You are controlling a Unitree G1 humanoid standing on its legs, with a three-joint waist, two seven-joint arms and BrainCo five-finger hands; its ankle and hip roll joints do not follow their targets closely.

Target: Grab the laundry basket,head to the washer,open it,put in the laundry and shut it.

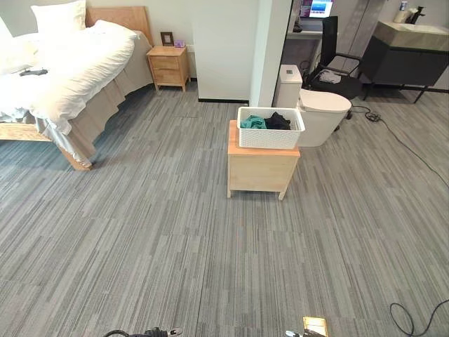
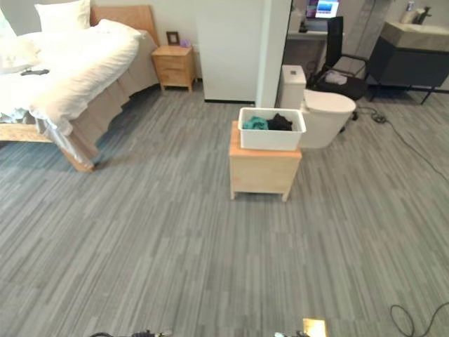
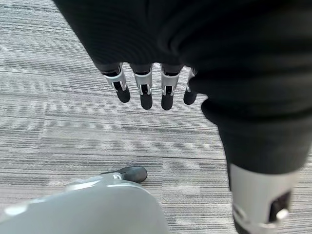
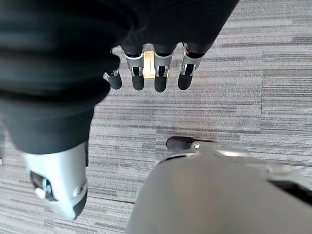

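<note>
A white laundry basket (image 1: 270, 137) stands on a low wooden cabinet (image 1: 261, 168) a few steps ahead of me, in the middle of the room. Teal clothes (image 1: 253, 122) and black clothes (image 1: 278, 121) lie inside it. My left hand (image 3: 145, 92) hangs low at my side over the grey carpet, fingers straight and holding nothing. My right hand (image 4: 161, 80) hangs the same way on the other side, open and far from the basket.
A bed (image 1: 63, 70) with white bedding and a wooden nightstand (image 1: 168, 67) stand at the far left. A white wall pillar (image 1: 231, 49) rises behind the cabinet, with a toilet (image 1: 319, 112), an office chair (image 1: 333, 63) and a dark vanity (image 1: 407, 53) at the right. A brass floor plate (image 1: 315, 326) lies near my feet.
</note>
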